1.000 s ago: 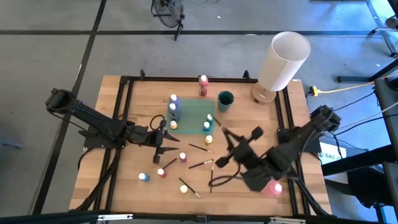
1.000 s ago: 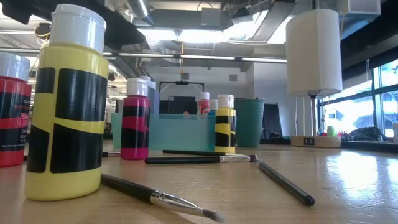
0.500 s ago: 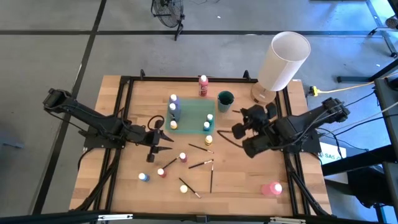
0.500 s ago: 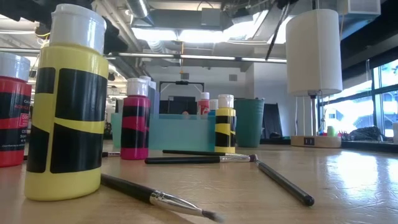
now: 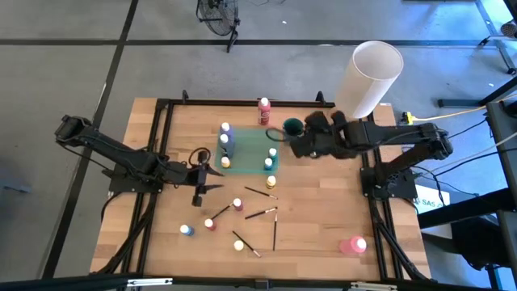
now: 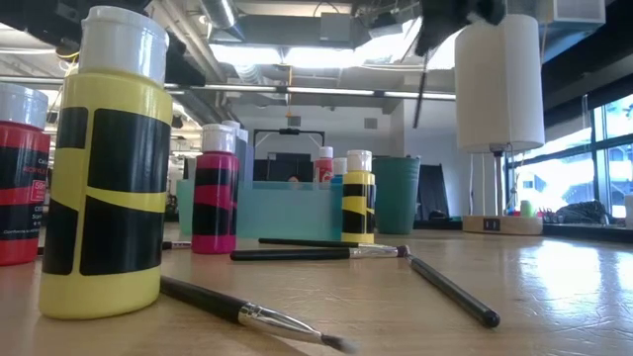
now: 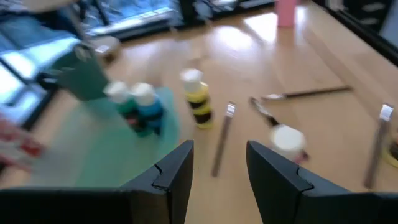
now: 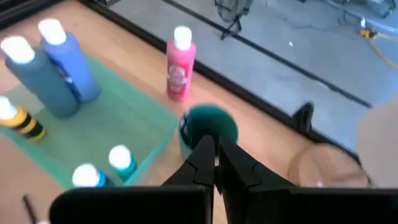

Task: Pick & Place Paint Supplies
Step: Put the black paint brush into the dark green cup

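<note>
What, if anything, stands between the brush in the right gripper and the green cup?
Nothing visible. The right gripper, shut on the brush, hangs close above the green cup, whose mouth looks open. The pink bottle and the tray stand off to the sides.

The table [image 5: 323,210] is pale wood with a smooth, slightly shiny finish that catches the window light in the low view. Its frame [image 5: 242,104] looks like matt black metal. The bottles [image 6: 107,168] are glossy plastic with smooth white caps and black printed labels. The tray [image 5: 246,149] is translucent teal plastic, the cup [image 5: 292,129] a darker green plastic. The brushes [image 6: 247,312] have dark glossy handles and bright metal ferrules. The big cylinder [image 5: 367,77] is matt white.
</note>
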